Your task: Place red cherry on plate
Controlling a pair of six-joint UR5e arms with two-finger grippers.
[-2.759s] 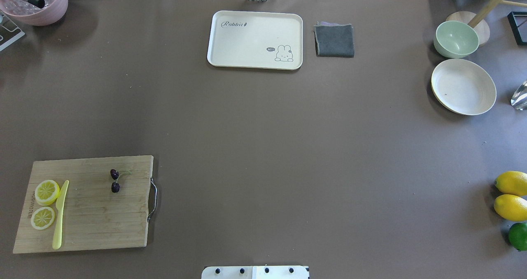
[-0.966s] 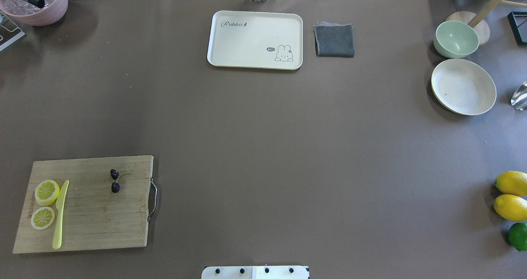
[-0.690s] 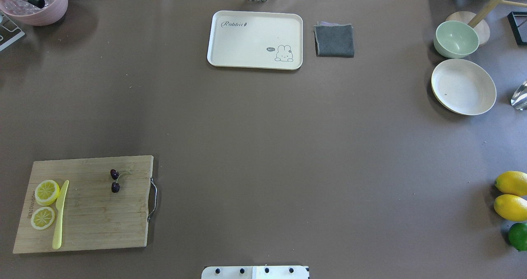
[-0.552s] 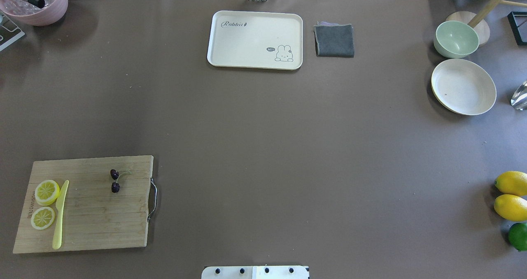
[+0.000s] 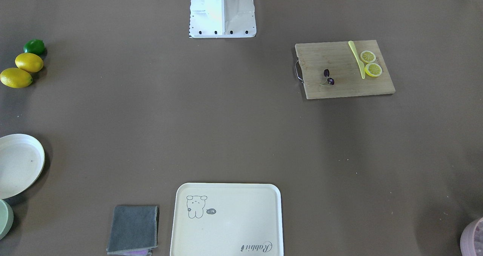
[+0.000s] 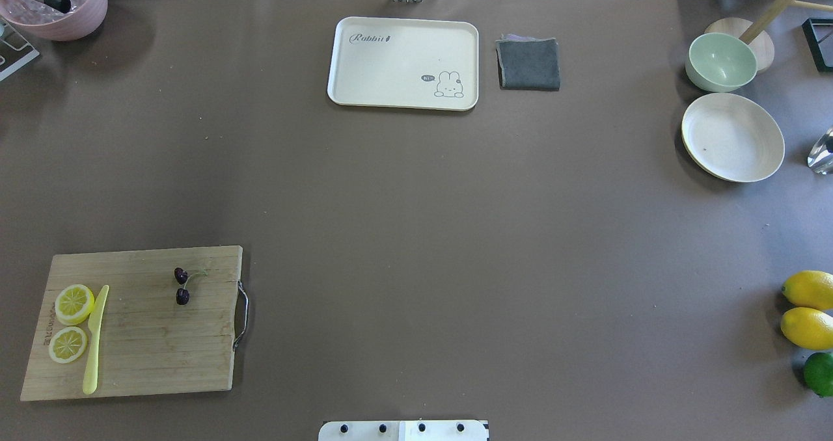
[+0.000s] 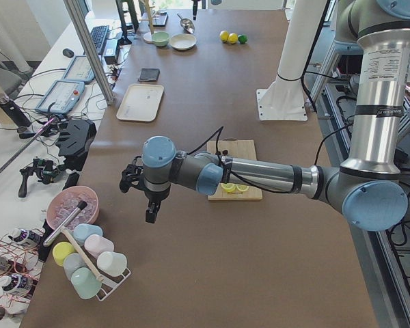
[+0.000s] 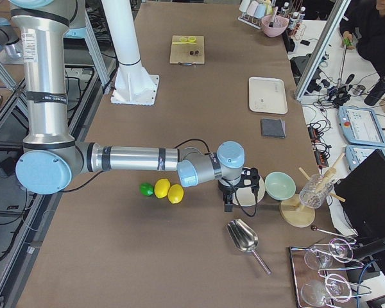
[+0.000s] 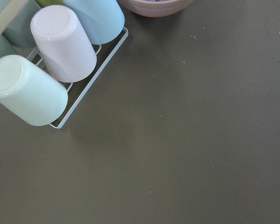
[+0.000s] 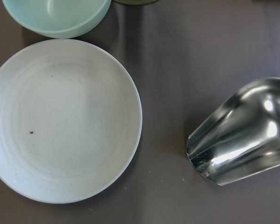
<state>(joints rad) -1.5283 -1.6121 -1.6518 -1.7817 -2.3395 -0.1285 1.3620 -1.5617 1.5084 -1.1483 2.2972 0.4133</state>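
Observation:
The red cherry (image 6: 181, 286), a pair of tiny dark fruits on pale stems, lies on the wooden cutting board (image 6: 136, 337) at the near left; it also shows as the cherry (image 5: 328, 77) in the front-facing view. The round cream plate (image 6: 732, 137) sits empty at the far right, and the right wrist view looks straight down on the plate (image 10: 60, 121). My left gripper (image 7: 150, 216) hangs over the table's left end near the cup rack, far from the cherry. My right gripper (image 8: 228, 206) hovers by the plate. Both are open.
Two lemon slices (image 6: 71, 322) and a yellow knife (image 6: 95, 340) share the board. A cream tray (image 6: 403, 62) and grey cloth (image 6: 528, 64) lie at the back. A green bowl (image 6: 721, 61), a metal scoop (image 10: 242, 133), lemons (image 6: 808, 308) and a cup rack (image 9: 51, 65) line the table's ends.

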